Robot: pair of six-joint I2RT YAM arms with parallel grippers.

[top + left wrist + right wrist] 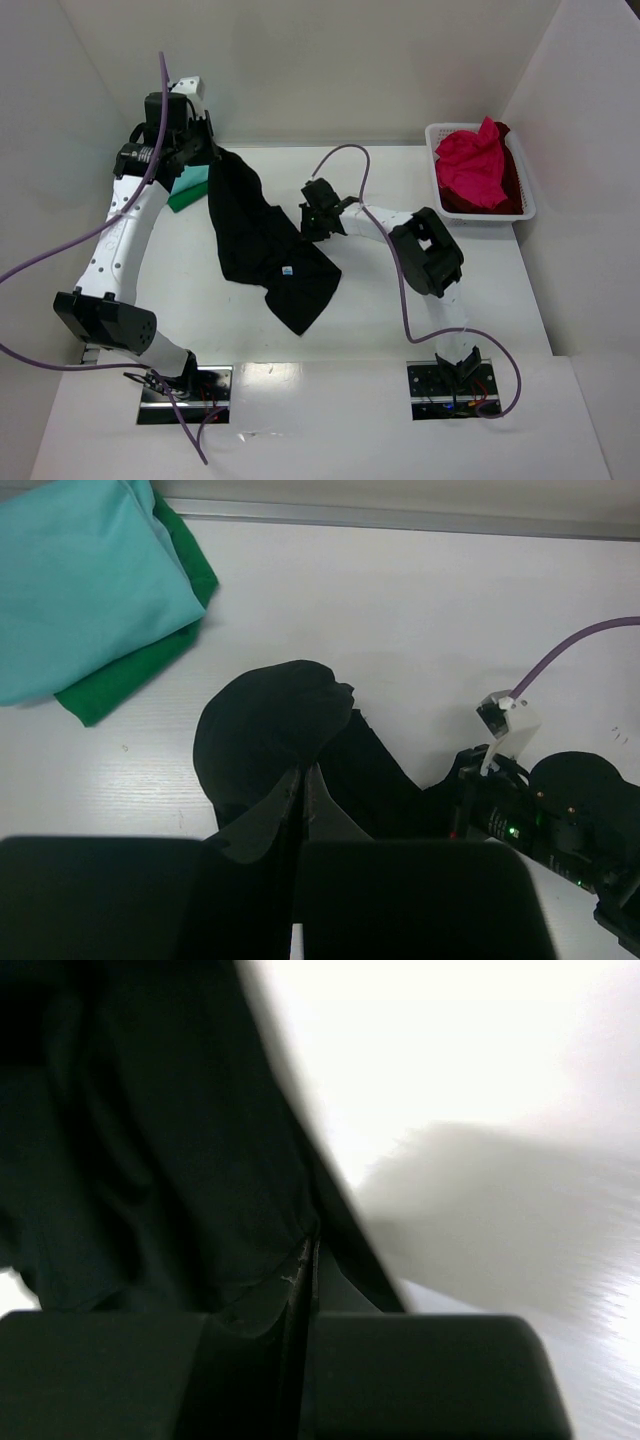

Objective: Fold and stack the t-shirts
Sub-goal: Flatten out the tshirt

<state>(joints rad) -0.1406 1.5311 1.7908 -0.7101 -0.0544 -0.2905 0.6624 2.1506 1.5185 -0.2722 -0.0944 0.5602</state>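
White table (400, 330) under both arms. Black t-shirt (265, 245) sprawls from far left toward centre. Basket (527, 195) at far right holds pink-red t-shirt (472, 165) over dark red t-shirt (512, 180). Teal t-shirt (80, 580) folded on green t-shirt (120, 675), far left. I read left gripper (205, 150) pinched tight on the black shirt's upper end, and right gripper (310, 215) closed on its right edge.

Black tee (262, 248) rumpled, centre; teal (80, 580), green (120, 680) prob. folded, far-left
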